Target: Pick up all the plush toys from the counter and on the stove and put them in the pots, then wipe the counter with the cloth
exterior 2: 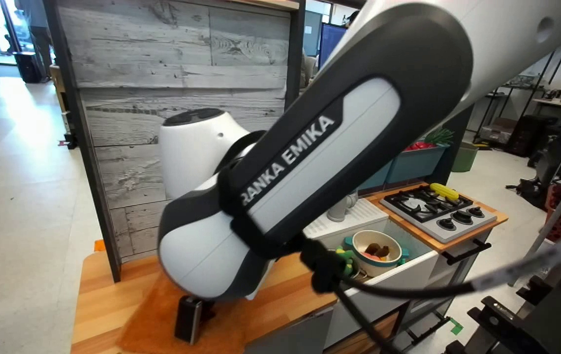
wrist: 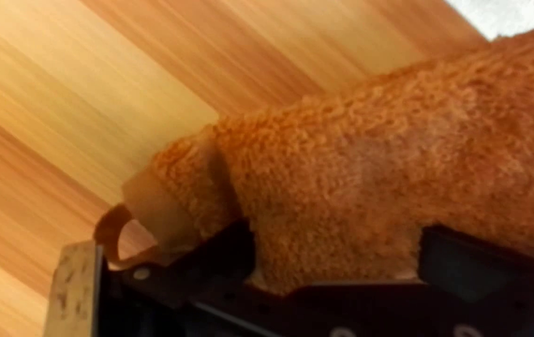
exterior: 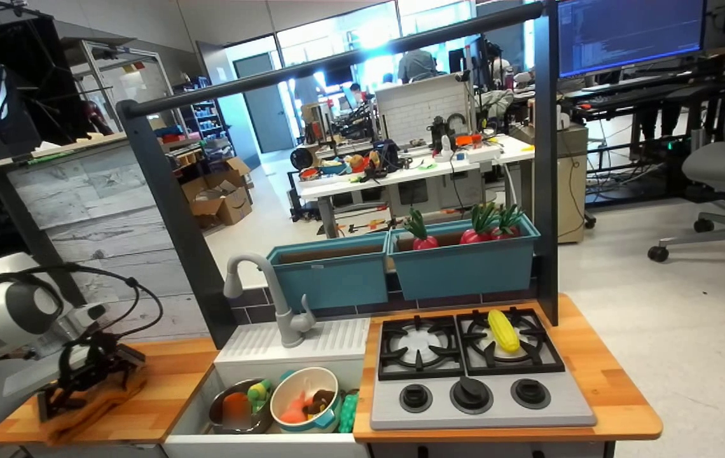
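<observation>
Orange-brown fluffy cloth lay on the wooden counter, black fingers wide apart over it. Orange and brown toys sat in a round cream-and-teal pot in the white sink, a yellow corn-shaped toy on the grey stove.

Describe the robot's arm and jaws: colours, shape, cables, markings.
The arm is white and dark grey, with smooth, rounded casings. White lettering reads "RANKA EMIKA", its start hidden. Black cables loop from it. The jaws look mostly black.
</observation>
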Robot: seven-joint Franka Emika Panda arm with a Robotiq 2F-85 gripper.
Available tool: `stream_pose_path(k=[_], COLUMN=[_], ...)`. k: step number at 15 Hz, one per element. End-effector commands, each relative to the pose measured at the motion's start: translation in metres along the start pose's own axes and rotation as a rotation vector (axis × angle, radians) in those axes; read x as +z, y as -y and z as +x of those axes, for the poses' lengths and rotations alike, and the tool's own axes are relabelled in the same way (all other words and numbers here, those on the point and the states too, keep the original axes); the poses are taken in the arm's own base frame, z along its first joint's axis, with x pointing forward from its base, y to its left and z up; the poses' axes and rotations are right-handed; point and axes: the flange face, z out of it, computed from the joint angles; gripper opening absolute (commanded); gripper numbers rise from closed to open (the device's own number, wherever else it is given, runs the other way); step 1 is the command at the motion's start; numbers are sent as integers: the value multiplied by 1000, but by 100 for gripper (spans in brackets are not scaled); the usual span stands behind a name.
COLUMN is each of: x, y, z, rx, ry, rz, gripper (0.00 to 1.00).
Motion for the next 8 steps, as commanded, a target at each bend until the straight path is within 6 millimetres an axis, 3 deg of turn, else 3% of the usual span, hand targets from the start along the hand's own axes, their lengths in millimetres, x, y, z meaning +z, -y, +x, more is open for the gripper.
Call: stream_pose_path(k=[1, 3, 4, 8], x=[14, 11, 4, 41], y=[47, 52, 47, 16], z=[32, 35, 26, -1], rx=[-40, -33, -29, 58], ry=[-144, -156, -136, -14], rz=[6, 29, 48, 100], gripper=[100, 100, 100, 100])
